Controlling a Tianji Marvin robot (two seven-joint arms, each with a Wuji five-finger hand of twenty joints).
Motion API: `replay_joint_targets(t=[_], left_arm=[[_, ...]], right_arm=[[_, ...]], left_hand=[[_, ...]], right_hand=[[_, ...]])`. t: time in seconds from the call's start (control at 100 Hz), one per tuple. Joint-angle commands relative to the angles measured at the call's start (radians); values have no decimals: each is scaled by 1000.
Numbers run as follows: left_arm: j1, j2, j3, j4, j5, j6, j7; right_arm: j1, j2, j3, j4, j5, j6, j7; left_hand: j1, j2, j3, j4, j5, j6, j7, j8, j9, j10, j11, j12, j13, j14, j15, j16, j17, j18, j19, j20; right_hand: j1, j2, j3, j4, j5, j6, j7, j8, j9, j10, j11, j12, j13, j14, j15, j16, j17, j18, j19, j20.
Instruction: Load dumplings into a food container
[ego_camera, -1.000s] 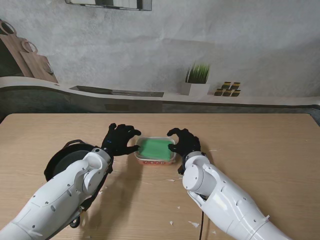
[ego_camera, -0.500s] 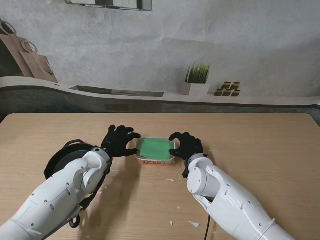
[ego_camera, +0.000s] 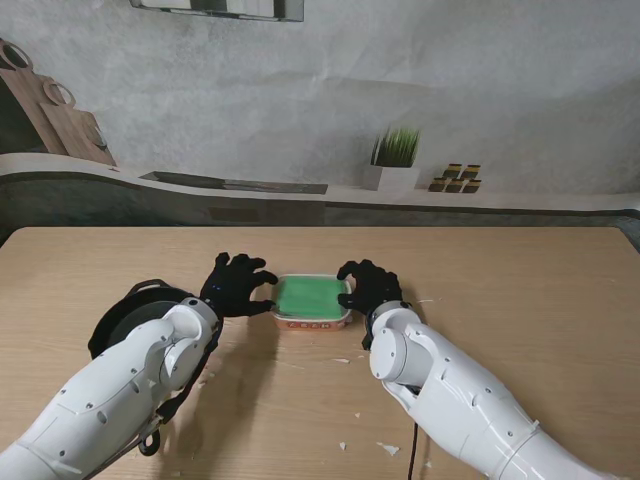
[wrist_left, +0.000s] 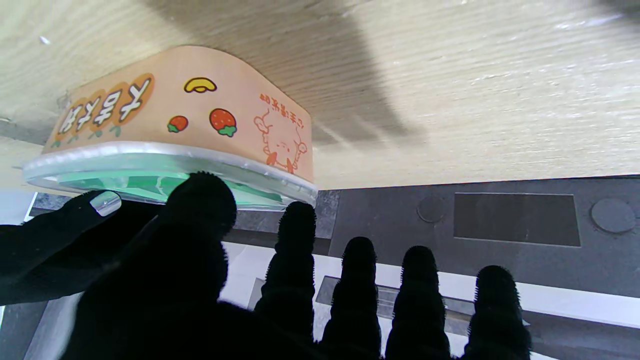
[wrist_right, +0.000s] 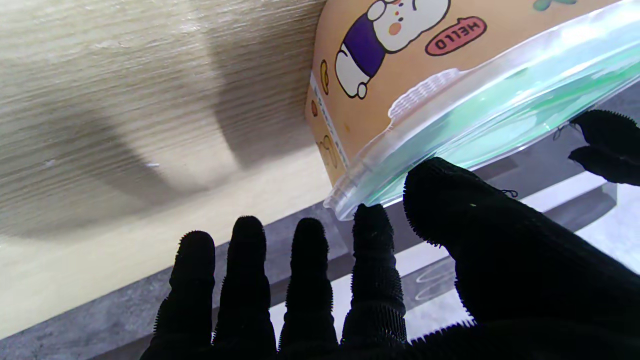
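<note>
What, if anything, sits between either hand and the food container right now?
Nothing visible does. The left hand and right hand flank the food container on the table, thumbs at its lid's rim and fingers apart. The clear lid is on, closing off the inside; no dumplings are visible.

— Glossy white shells on both arms, rounded, with small dark screw dots along the left arm (ego_camera: 120, 385).
— Black fuzzy gloves on the left hand (ego_camera: 236, 283) and right hand (ego_camera: 370, 286); silvery patch on one fingertip (wrist_left: 105, 203).
— Black cable beside the right arm (ego_camera: 470, 405), nearer than the hand.
</note>
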Motion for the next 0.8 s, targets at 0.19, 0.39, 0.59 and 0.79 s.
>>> replay_joint_targets(t=[0.19,0.39,0.59,0.79], left_arm=[[1,1,6,7,3,2,-9],[-14,6,28,17,15,8,-31],[-17,6,33,20,13,12,-34],[-19,7,35,19,14,14,-41]], right_arm=[[2,-6,-8,29,-16,-22,5],[-10,-10,4,43,-15,-38,-29],[-39,1,40,30,-37,-112,-58],[-72,23,66,-15,-66,-121,-27]], left_hand=[[1,-47,25,27,29,-28,33,24,-25,-28,-9,-4,-29,-9,-24,-1,-10,-10,-46,24],[-19,-82,50,28,17,-39,12,15,-26,-35,-26,-13,-30,-11,-31,-3,-9,-11,-48,26],[-32,-81,60,25,39,-36,14,12,-25,-35,-28,-11,-30,-9,-32,-2,-9,-10,-52,26],[-39,-76,56,23,41,-27,13,12,-25,-35,-28,-9,-29,-10,-33,-2,-9,-10,-53,26]], right_hand=[[23,-49,46,35,26,-12,-21,-21,-24,13,30,11,8,-50,2,7,1,-12,33,-18],[16,-41,-17,30,-34,-74,-31,-29,-24,52,-64,-31,-20,-31,14,13,-14,-21,34,-32],[-10,-77,-67,17,-32,-171,-58,-43,-21,56,-120,-51,-27,-30,19,13,-21,-22,28,-33],[-25,-92,-87,9,-3,-108,-38,-24,-18,56,-141,-57,-33,-36,13,10,-27,-21,16,-35]])
